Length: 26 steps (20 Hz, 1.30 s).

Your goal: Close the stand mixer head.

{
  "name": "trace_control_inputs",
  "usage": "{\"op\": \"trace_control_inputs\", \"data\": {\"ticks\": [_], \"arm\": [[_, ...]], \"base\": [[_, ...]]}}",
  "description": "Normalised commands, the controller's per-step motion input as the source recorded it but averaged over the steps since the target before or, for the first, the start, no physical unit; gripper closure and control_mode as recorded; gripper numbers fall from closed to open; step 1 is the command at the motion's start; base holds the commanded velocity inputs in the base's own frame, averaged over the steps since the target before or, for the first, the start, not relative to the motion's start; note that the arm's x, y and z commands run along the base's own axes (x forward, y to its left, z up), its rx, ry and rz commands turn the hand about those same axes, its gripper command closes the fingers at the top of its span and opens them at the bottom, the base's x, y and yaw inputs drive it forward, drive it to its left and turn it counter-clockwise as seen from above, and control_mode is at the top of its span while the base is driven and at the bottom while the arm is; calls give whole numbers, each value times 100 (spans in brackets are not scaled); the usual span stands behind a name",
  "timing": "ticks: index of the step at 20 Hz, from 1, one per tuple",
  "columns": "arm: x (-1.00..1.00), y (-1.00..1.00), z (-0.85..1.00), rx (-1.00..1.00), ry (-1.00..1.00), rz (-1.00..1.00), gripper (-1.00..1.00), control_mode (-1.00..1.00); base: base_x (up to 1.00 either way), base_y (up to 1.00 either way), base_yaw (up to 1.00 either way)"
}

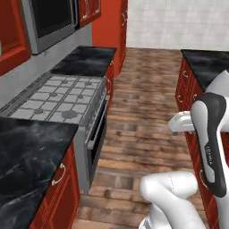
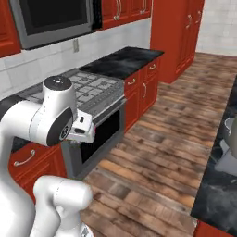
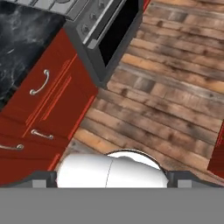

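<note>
While over floor, gripper [image 3: 112, 178] wide open, empty.

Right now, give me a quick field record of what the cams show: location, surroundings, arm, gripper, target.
location: kitchen aisle on a wood plank floor
left side: stove with oven door, between black counters on red cabinets
above stove: microwave
right side: black counter with a grey, partly cropped object at the frame edge; identity unclear
arm: raised over the aisle, hand camera looking down at the floor
gripper: open, holding nothing
target: mixer head not identifiable
</note>
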Motion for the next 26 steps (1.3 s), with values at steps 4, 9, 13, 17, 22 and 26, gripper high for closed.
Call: {"op": "trace_control_inputs", "data": {"ticks": [4,9,13,17,22,26], "arm": [[0,0,0,0,0,0,-100,100],[0,0,0,0,0,0,-100,100],[0,0,0,0,0,0,-100,100],[0,0,0,0,0,0,-100,100],[0,0,0,0,0,0,-100,100],[0,0,0,0,0,0,-100,100]], "base": [[27,11,-83],[9,25,-81],[0,38,-76],[0,47,-73],[0,48,-71],[0,50,-70]]}}
